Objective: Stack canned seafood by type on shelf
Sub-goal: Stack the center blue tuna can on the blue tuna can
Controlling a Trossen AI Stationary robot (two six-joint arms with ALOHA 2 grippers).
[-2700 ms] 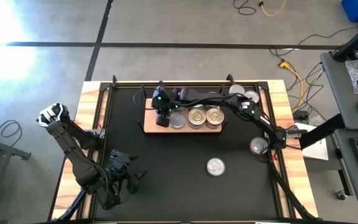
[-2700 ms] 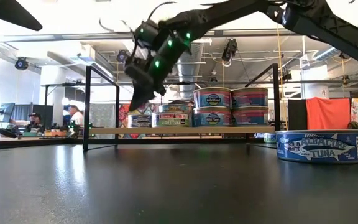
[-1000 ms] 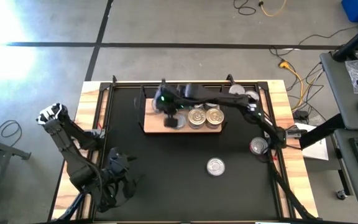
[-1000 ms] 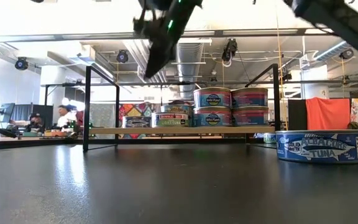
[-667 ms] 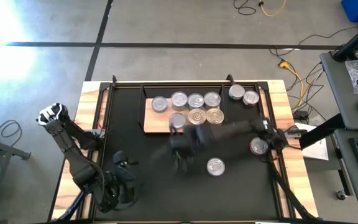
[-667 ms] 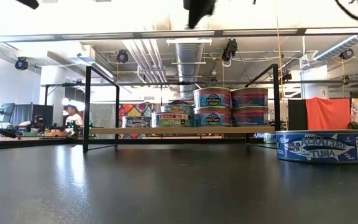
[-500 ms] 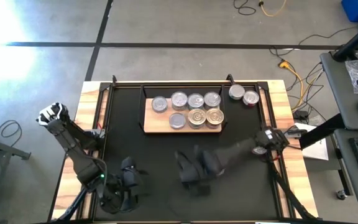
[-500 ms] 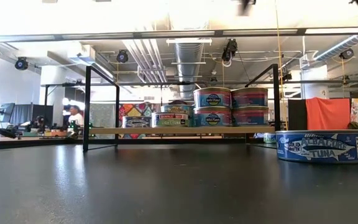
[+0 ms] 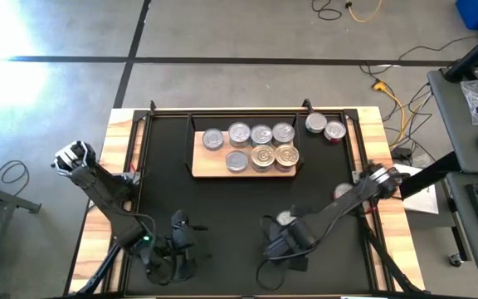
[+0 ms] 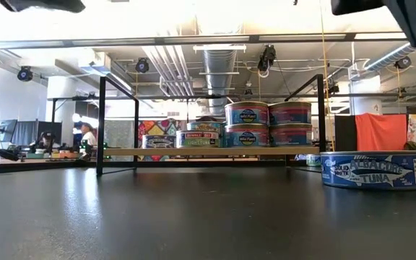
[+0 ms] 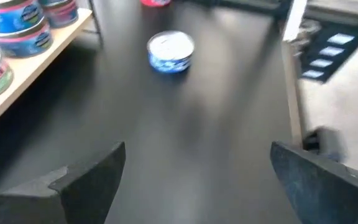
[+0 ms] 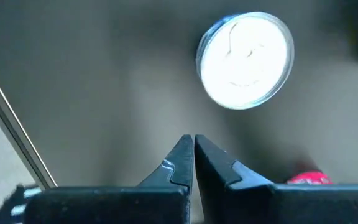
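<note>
Right gripper, clenched and empty, hovers beside loose albacore tuna can; at least nine cans shelved, four remaining.

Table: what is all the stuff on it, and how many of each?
Black mat: one, covers the table.
Shelf: one, light wood, black frame ends, back middle of the mat.
Shelf tins: seven tops showing, silver and gold; some stacked two high.
Side tins: two, silver tops, back right of the shelf.
Blue tuna tin: one, silver top, loose on the mat near the front.
Red-sided tin: one, right edge of the mat.
Left gripper: open, front left.
Right gripper: shut, empty, beside the blue tuna tin.
</note>
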